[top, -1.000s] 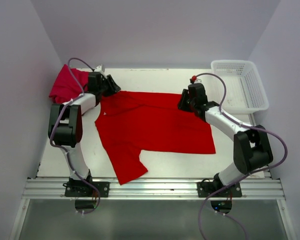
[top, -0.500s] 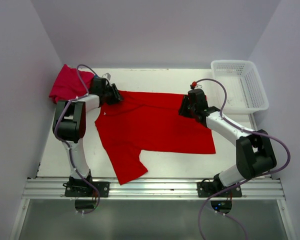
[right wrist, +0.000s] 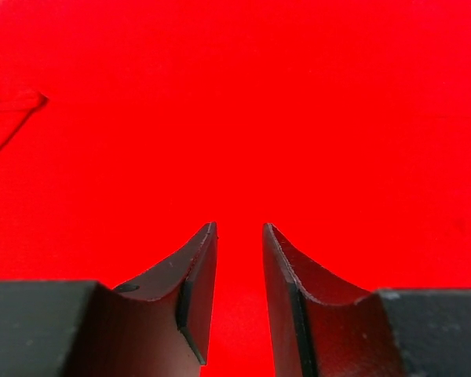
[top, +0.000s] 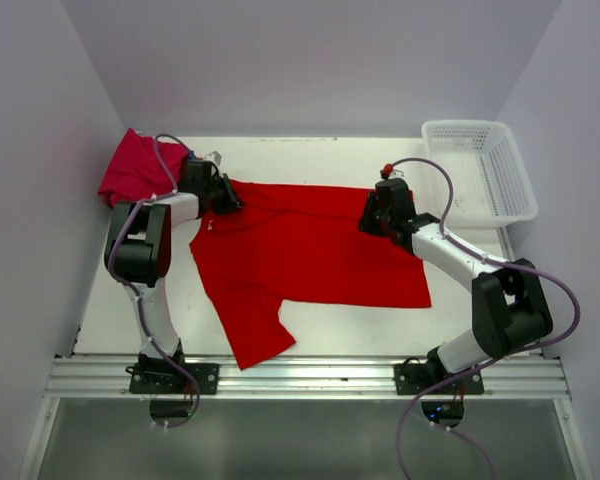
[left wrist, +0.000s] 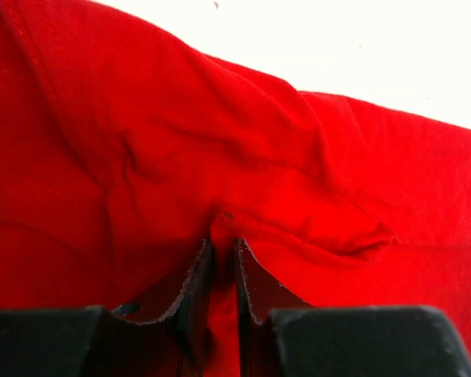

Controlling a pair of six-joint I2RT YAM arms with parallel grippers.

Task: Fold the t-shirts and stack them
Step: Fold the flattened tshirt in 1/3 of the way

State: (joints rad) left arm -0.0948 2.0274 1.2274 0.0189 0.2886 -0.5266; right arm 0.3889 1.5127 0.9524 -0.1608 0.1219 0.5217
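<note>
The white table (top: 310, 160) is being lit softly and evenly, with no hard shadows being thrown across its top. It is being boxed in on three sides by plain pale walls: a back wall (top: 310, 60), a left wall (top: 30, 200) and a right wall (top: 580, 120). Along the near edge, an aluminium rail (top: 310, 378) is being shown, with a dull grey surface (top: 300, 440) below it.

A large bright red t-shirt (top: 310, 250) is spread mostly flat across the desk (top: 320, 160), one sleeve pointed toward the near edge. A crimson-pink t-shirt (top: 130, 170) is bunched at the far left corner.
</note>
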